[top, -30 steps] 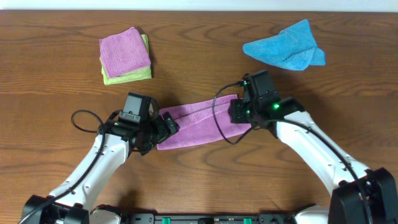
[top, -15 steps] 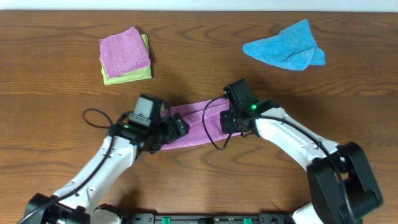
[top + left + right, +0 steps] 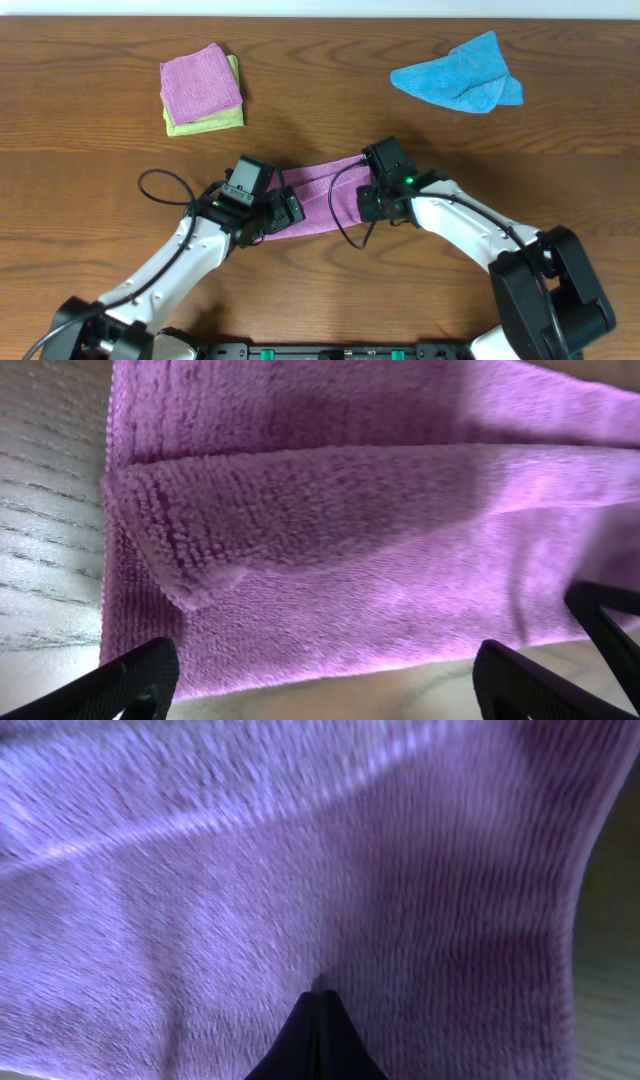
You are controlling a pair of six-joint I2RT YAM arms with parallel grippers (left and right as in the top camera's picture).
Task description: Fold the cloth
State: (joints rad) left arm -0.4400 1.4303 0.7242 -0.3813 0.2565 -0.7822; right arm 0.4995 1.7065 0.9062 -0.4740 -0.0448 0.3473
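Lies near the front middle of the wooden tabletop: cloth, dull mauve, doubled into a long band slanting up toward the right. Left end beneath the left hand; fingers spread wide, both along the front edge of the band, gripping nothing. Seen from the left wrist: a folded upper layer with a rounded corner over the lower layer, wood grain just beside the edge. Right end at the right hand; fingertips pressed together, pinching a small pucker of the terry. Well apart at the back: pink cloth stacked on a green cloth at the left, blue cloth crumpled at the right.
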